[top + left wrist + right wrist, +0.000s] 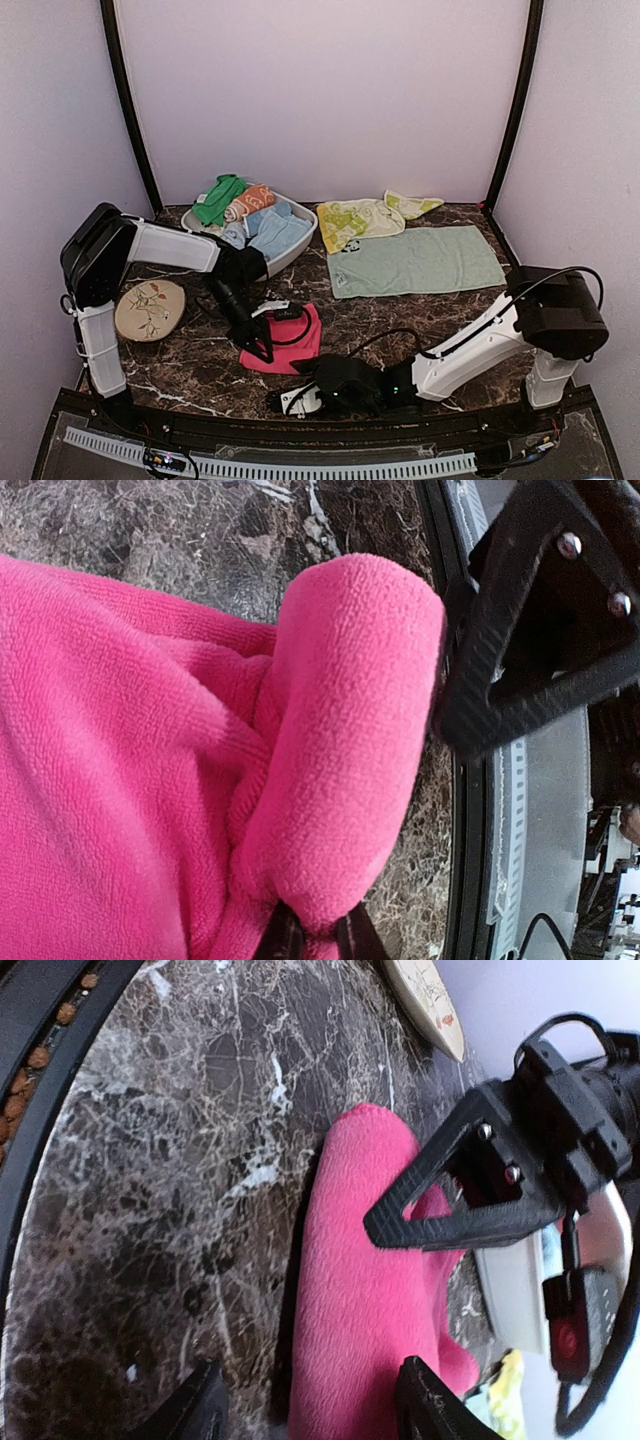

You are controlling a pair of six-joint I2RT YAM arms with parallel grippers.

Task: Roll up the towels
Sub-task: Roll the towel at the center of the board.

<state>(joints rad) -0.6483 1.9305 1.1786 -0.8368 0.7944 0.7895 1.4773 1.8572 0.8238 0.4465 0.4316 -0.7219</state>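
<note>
The pink towel [150,780] runs off-frame leftward; left end effector [318,932] mostly cropped.

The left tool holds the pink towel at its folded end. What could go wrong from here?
1. The left tool pinches only a small bit of the pink towel, so the loose roll may slip out and unroll.
2. The open right tool stands very near the left one; they could collide.

Bunched towel [305,350] lies before basin [296,252], apparently apart.
</note>
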